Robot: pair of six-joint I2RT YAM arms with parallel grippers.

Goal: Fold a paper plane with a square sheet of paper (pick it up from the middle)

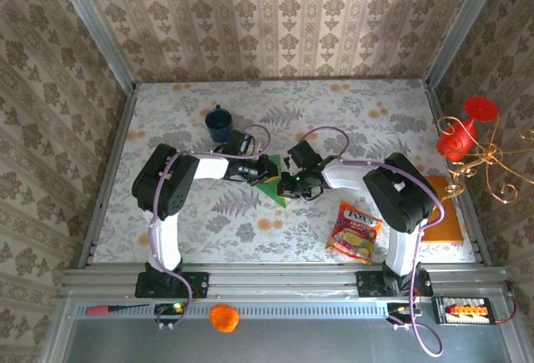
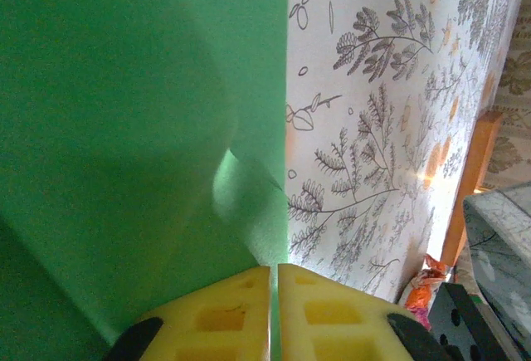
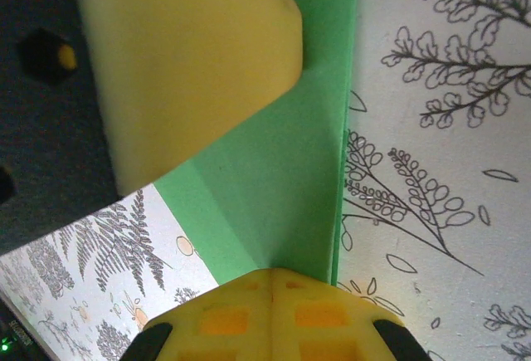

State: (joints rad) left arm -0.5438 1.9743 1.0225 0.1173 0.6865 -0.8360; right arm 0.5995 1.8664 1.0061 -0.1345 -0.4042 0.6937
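The left gripper (image 2: 274,315) is nearly closed, its 2 yellow pads still slightly apart with just a sliver of green between them. That green is the square sheet of paper (image 2: 124,129), fanning away from the jaws in a soft curve with a small buckle near the pads. The right gripper (image 3: 272,315) is facing it from the other side, pads squeezed flat together, and the paper's straight edge is running right into its tips, so it is looking like a pinch on the same sheet. From above, both are meeting at mid-table, the paper sitting between them, partly doubled over by the look of its layered edge.

Outward from there: the floral table (image 2: 373,129) is lying bare beside the sheet, the blue mug (image 1: 219,123) is standing well behind, and the snack packet (image 1: 355,231) is lying nearer the right arm's base.

This stuff is feather-light, limp and quick to crease. I am reckoning thin edge pinches, close to the fold line, are the safest hold; any tugging apart is risking a tear.
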